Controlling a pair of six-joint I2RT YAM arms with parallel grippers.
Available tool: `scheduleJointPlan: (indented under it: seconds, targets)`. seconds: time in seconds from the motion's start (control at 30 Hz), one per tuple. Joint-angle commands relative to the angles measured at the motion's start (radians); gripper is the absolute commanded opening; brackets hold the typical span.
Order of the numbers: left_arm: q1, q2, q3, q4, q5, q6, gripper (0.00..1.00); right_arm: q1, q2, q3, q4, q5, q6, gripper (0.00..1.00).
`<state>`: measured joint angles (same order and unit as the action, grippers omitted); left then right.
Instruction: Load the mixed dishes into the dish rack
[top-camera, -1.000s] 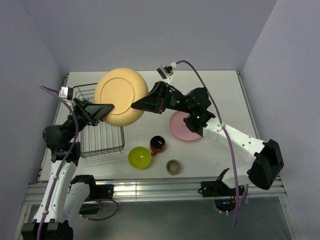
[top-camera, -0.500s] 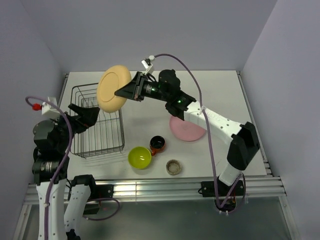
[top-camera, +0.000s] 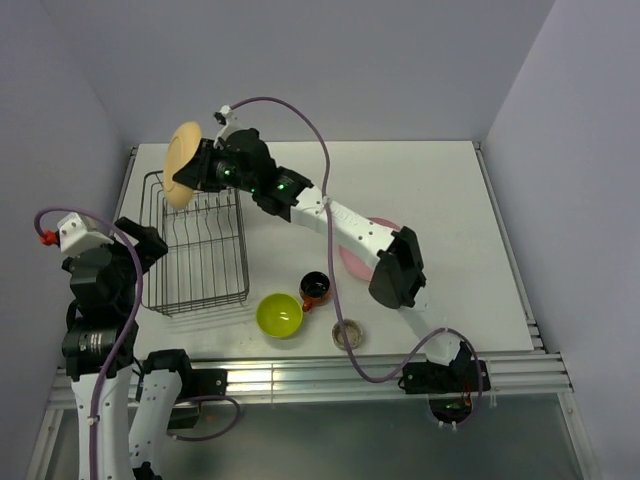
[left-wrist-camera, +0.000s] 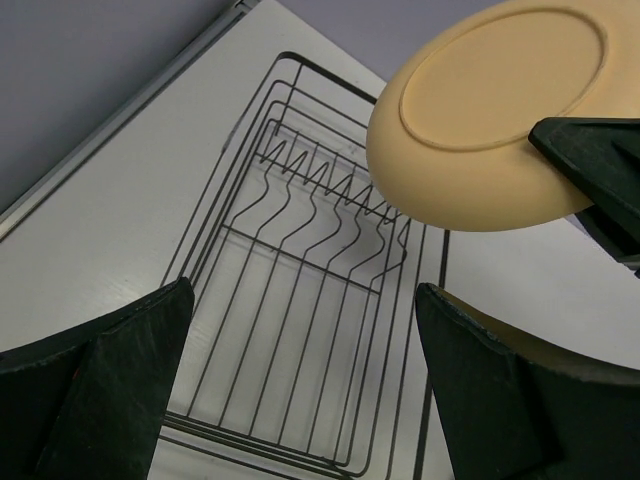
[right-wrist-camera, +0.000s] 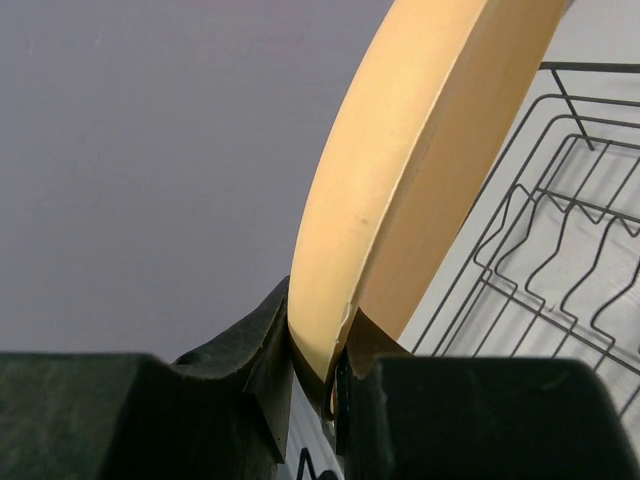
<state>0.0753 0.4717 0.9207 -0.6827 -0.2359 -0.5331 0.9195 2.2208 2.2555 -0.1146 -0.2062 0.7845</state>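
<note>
My left gripper (left-wrist-camera: 300, 395) stands wide open and empty, near the dish rack (top-camera: 198, 305). Above the rack's far end, the yellow-orange plate (top-camera: 181, 163) hangs on edge, pinched at its rim by my right gripper (right-wrist-camera: 335, 372). Next, I think, I must lower it between the prongs.

The yellow-orange plate (top-camera: 183, 165) hangs nearly upright, edge-on, above the far end of the dish rack (top-camera: 200, 260), its rim pinched in the right end effector (right-wrist-camera: 322, 352). The black wire rack sits at the left of the worktop (top-camera: 440, 190). To its right stand the lime-green bowl (top-camera: 279, 314), the red-orange mug (top-camera: 315, 288) just beside it, the grey-beige cup (top-camera: 347, 333), and the pink plate (top-camera: 352, 260), lying flat and partly hidden.
</note>
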Motion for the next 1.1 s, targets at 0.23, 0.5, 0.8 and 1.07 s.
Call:
scheduleJointPlan:
  seconds: [0.23,0.5,0.8,1.07]
  targets:
    - [0.004,0.001,0.061,-0.008,-0.089,0.018,0.99,0.088,0.092,0.162,0.019,0.218,-0.057,0.0]
    - [0.004,0.001,0.069,-0.011,-0.077,0.013,0.98,0.114,0.171,0.208,0.006,0.274,-0.033,0.0]
    - [0.004,0.002,0.067,-0.005,-0.045,0.004,0.98,0.133,0.221,0.205,0.006,0.298,-0.036,0.0]
    - [0.004,0.002,0.067,0.008,-0.043,0.016,0.98,0.133,0.278,0.231,0.012,0.28,-0.027,0.0]
